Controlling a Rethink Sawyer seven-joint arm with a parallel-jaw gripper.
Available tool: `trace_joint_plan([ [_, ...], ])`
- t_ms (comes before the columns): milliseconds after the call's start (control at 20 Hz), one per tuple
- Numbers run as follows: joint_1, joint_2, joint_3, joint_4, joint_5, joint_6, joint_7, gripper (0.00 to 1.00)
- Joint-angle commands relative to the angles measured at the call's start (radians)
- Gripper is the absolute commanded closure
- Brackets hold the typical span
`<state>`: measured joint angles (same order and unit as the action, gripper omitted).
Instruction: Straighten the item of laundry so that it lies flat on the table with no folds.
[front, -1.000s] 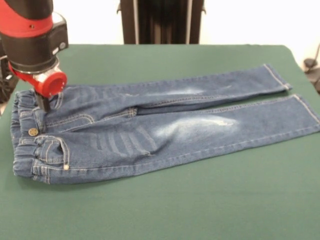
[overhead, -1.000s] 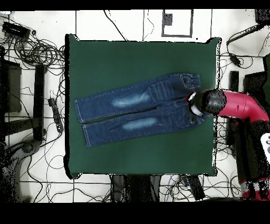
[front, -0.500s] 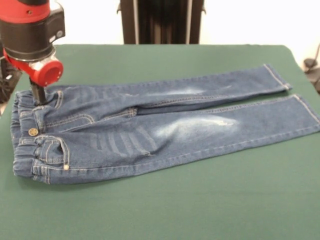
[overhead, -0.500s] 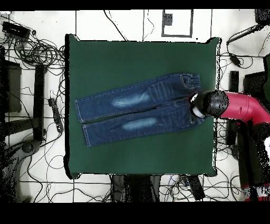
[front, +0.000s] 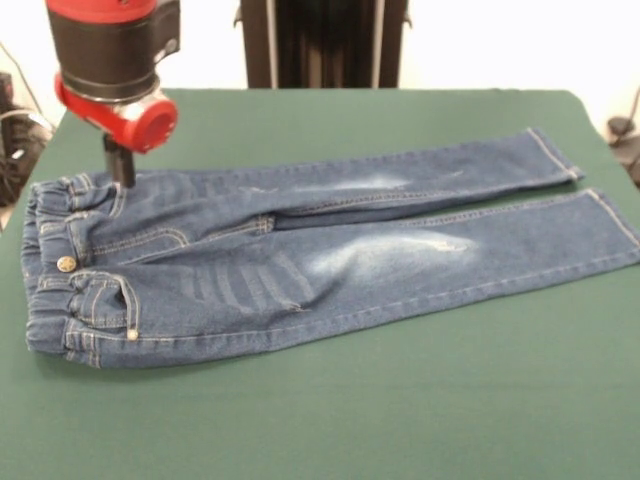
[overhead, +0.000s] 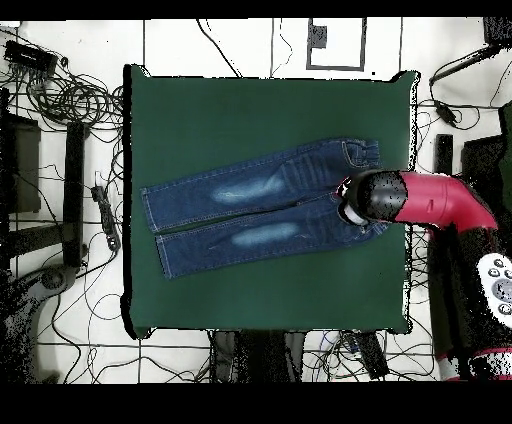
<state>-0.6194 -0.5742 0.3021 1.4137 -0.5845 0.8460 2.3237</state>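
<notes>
The hand (front: 119, 165) has shifted rightward across the upper left of the front view and now sits over the far edge of the jeans (front: 300, 255), just inside the waistband, where a second ago it stood nearer the left corner of the waist. Only a dark stub shows under the red collar, but the hand is closed and has no cloth. The jeans themselves look unchanged: both legs stretched toward the right of the frame, waistband at the left, only mild creasing near the crotch. That suggests the flattening is nearly or fully done.

The counter (front: 420, 400) has a plain dark green, cloth-like top, bare apart from the jeans, which lie roughly in the centre of it in the overhead view. Around it the pale floor is strewn with cables (overhead: 60, 95) and dark stands.
</notes>
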Motion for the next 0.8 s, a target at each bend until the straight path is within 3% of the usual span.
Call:
trace_joint_plan([
  [50,0.088,-0.029,0.030,0.154,0.067,-0.097,0.084,1.00],
  [800,0.122,-0.015,0.013,0.180,0.132,-0.159,0.093,1.00],
])
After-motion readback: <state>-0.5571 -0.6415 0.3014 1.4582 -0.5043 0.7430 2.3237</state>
